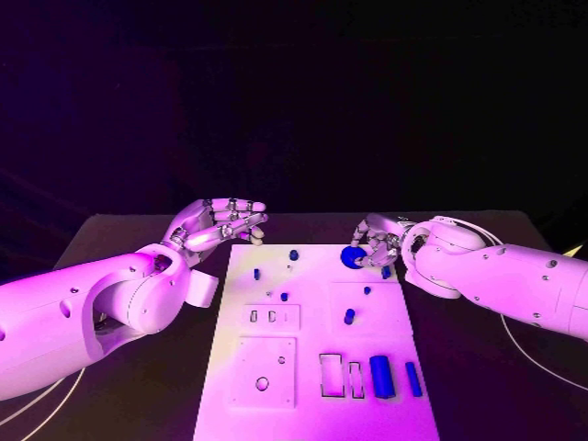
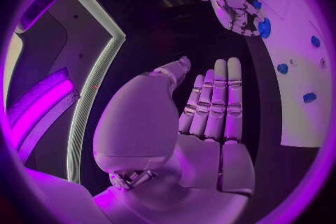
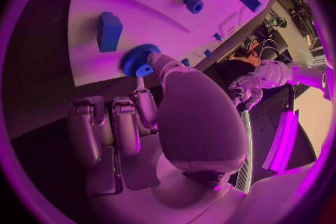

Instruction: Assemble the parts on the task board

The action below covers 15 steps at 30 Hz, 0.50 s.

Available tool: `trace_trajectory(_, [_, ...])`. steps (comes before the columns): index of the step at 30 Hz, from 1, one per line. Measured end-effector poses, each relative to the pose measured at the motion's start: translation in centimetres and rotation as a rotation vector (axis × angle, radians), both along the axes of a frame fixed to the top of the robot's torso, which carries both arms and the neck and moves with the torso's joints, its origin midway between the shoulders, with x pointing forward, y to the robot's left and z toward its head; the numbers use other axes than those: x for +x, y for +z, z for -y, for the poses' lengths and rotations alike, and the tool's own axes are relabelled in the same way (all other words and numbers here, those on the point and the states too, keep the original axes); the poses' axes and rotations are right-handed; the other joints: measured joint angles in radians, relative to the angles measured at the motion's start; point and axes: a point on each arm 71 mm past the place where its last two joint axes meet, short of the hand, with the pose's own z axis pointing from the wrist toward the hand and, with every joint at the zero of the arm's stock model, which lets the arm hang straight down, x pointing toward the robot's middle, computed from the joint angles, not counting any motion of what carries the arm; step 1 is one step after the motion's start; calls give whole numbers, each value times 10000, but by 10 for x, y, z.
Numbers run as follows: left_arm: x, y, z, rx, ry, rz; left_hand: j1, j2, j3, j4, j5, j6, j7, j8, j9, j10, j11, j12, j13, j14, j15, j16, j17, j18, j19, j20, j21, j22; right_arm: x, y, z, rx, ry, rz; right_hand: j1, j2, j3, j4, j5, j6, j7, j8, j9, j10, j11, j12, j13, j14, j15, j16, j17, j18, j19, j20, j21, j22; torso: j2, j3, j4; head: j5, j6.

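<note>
The task board is lying lengthwise down the middle of the black table, with a strip of bare tabletop showing along both of its long edges. The right hand is hovering at the board's far right corner, pinching a blue gear between its thumb and a finger; in the right wrist view the gear is sitting right at the board's edge, just beside a blue block standing on the white surface. The left hand is hanging over the dark table just off the far left corner, grasping nothing, its fingers held straight and side by side in the left wrist view. Between the two hands the far end of the board is lying open, carrying small blue pegs. Toward the near edge, a blue cylinder and a slimmer blue bar are lying side by side beside rectangular slots.
</note>
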Motion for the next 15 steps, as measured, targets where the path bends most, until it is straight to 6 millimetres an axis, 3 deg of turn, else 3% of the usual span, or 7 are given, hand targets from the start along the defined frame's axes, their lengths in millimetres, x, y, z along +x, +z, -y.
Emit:
trace_trajectory(5, [0, 0, 0, 1, -8, -5, 0, 0, 0, 0, 0, 0, 0, 0, 0, 0, 0, 0, 0, 0, 0, 0, 0, 0, 0, 0, 0, 0, -4, -1, -5, 12, 230, 277, 77, -80, 523, -138, -95, 138, -36, 6, -17, 199, -126, 132, 0, 2, -111, 0, 0, 0, -39, -39, 110, 4, 0, 1, 1, -9, -3])
trace_trajectory(10, [0, 0, 0, 3, -17, -12, 0, 0, 0, 0, 0, 0, 0, 0, 0, 0, 0, 0, 0, 0, 0, 0, 6, 0, 0, 0, 43, -1, -9, 0, -12, 47, 454, 691, -111, -245, 642, -149, -155, 257, -122, 22, -14, 303, -158, 244, -1, -34, -147, 0, -1, 0, 1, -77, 110, 3, 0, 1, 2, -12, 12])
trace_trajectory(15, [0, 0, 0, 4, -28, -20, 0, 0, 0, 0, 0, 0, 0, 0, 0, 0, 0, 0, -1, 0, 0, 0, 8, 0, 0, 0, 42, -1, -13, 4, -21, 163, 669, 1212, -319, -220, 658, -133, -268, 357, -121, 45, -11, 322, -176, 245, -2, -34, -147, 0, -2, 0, -18, -97, 110, 3, 0, -1, 4, -13, 27])
